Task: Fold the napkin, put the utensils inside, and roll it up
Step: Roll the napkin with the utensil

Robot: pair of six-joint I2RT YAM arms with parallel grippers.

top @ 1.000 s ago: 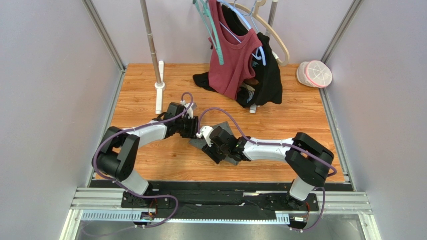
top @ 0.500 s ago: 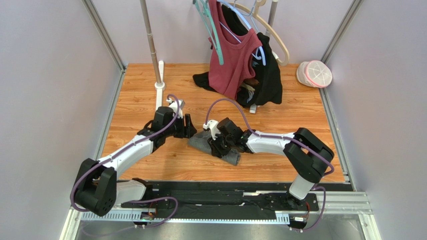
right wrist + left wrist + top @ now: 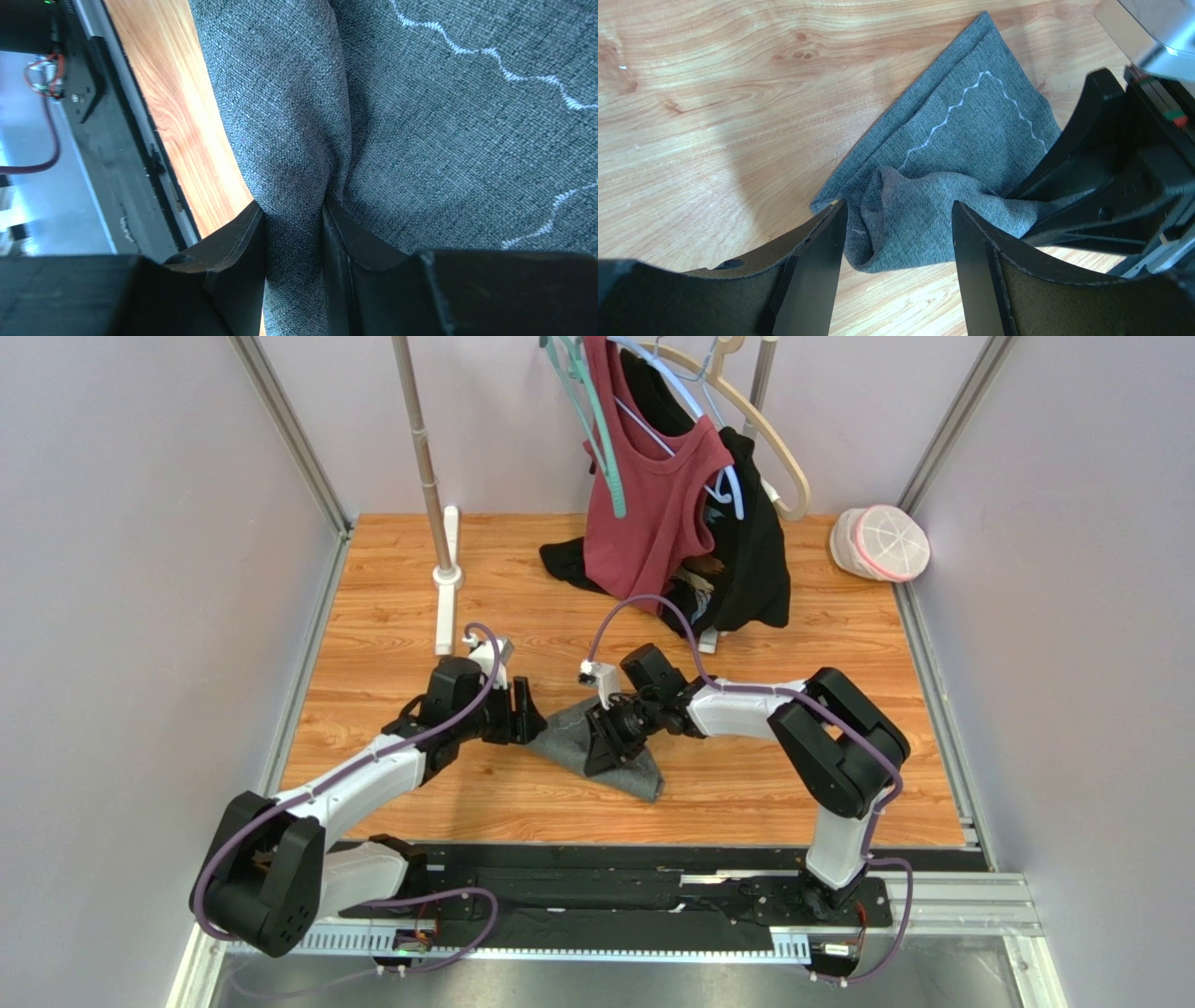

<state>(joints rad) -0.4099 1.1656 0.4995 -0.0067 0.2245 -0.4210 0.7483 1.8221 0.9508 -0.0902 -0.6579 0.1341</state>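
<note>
The right fingers are pinching a raised fold of the napkin, with grey cloth squeezed in the narrow gap between them. The left fingers are spread wide and hold nothing. A crumpled corner of the napkin lies between them, but whether they touch the cloth cannot be told.

From above, the napkin sits bunched near the middle of the worktop. The right fingers are on top of it and the left fingers are at its left corner, so the two arms meet closely there. A white zigzag stitch line runs across the upper layer.

Bare wood lies open to the left, right and near side of the cloth. The maroon and black garments hang at the far edge, well apart, and a white pole base stands at the far left.
</note>
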